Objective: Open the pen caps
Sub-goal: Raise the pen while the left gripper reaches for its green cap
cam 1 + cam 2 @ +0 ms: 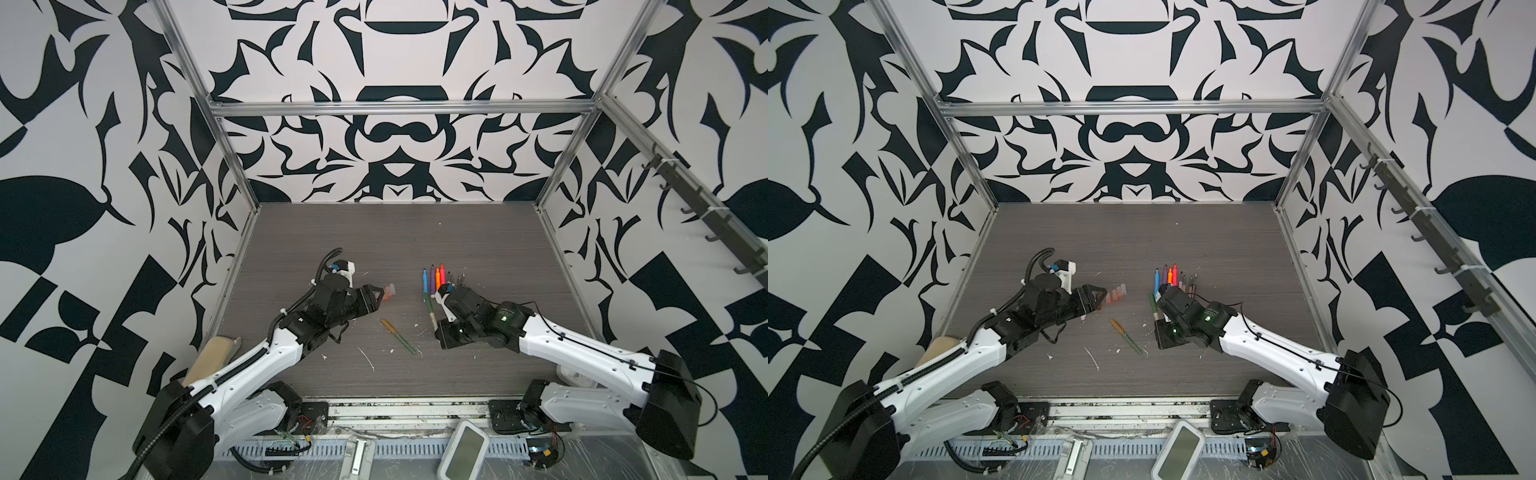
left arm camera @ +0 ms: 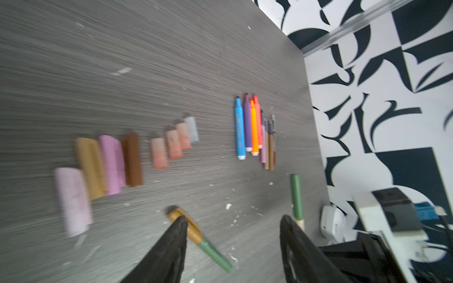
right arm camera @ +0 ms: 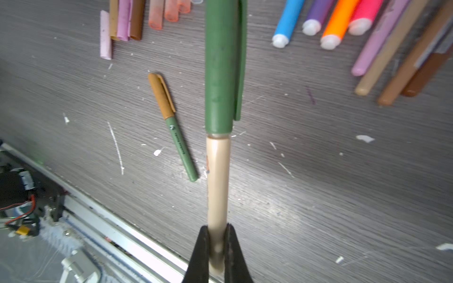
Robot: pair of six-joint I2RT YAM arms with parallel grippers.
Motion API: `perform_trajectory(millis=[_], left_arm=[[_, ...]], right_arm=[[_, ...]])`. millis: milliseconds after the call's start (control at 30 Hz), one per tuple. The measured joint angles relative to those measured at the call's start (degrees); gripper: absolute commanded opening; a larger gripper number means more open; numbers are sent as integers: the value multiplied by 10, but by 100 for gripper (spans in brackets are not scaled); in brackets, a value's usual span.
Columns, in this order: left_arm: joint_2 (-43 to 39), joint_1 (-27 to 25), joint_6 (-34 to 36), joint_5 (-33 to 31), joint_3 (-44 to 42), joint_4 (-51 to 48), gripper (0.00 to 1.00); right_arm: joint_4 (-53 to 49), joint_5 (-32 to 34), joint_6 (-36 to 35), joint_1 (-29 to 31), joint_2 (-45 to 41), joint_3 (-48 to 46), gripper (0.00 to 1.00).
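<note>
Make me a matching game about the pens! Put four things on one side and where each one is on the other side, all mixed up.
Things:
1. green-capped pen
2. tan-capped pen
3. blue marker
4. pale pink cap

Places:
A. at the end of the row of loose caps
B. lying by itself on the table
C. clamped in the right gripper
D. in the row of bright markers

Pairs: 1-C, 2-B, 3-D, 4-A
</note>
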Motion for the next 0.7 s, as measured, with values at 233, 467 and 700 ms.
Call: perform_trajectory(millis=[233, 467, 700], left_arm=[[53, -23, -33, 56, 5, 56, 61], [105, -48, -67, 88, 9, 110, 60], [175, -80, -101, 114, 37, 150, 60]], right_arm=[[32, -24, 12, 0, 5, 0, 0], [67, -57, 22, 0, 11, -1, 0], [86, -71, 25, 0, 19, -1, 0]])
